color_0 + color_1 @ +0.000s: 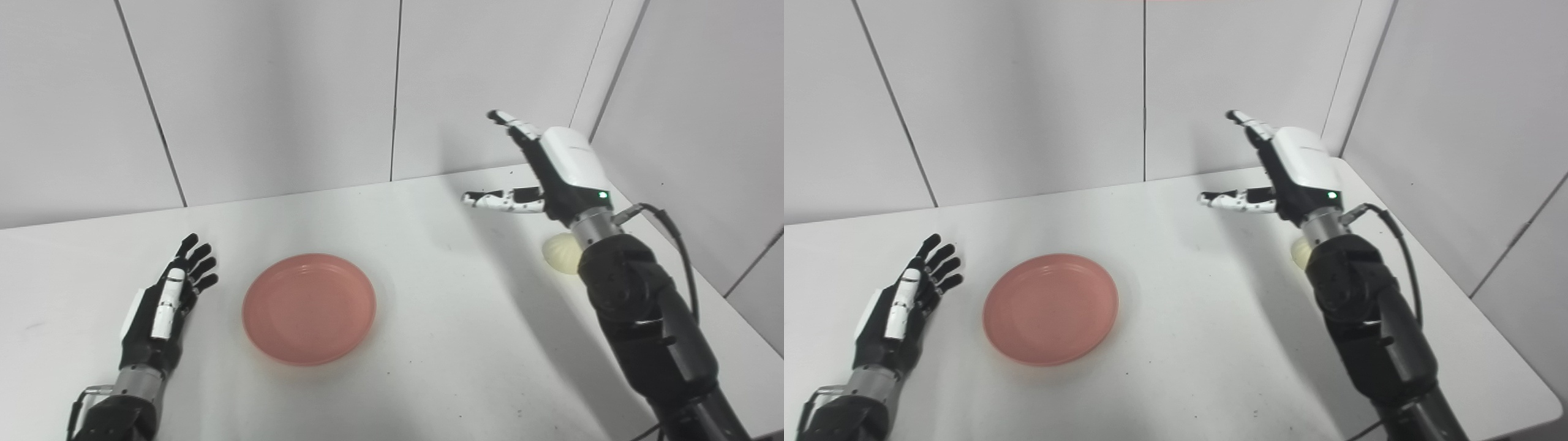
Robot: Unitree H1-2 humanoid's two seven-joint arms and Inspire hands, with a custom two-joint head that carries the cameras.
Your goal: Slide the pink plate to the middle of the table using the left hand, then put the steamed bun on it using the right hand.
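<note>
Lower left of frame: left hand lies low over the table, palm edge-on, fingers spread and straight, holding nothing. It sits just beside the pink plate on the plate's left, apart from the rim by a narrow strip of bare table. That placement suits a sideways push toward frame right; no contact visible yet.

Pink plate rests flat, left of centre in both views, empty. Judged against the table outline, it is short of the middle, so the slide step reads as not finished, or barely begun.

Right of frame: right hand is raised well clear of the table surface, fingers extended upward, thumb pointing toward frame left. Open, empty. Posture looks like waiting rather than reaching, which fits the task order: plate first, bun second.

Steamed bun sits on the table at right, below and behind the right wrist. The forearm covers part of it; in the right eye view only a pale sliver shows. Pleated top seems visible in the left eye view, though the detail is too small to be sure.

Judgement: the right hand must descend and turn back toward the bun, since it currently sits past it. Risk: a push at the plate rim may spin the plate rather than translate it.
</note>
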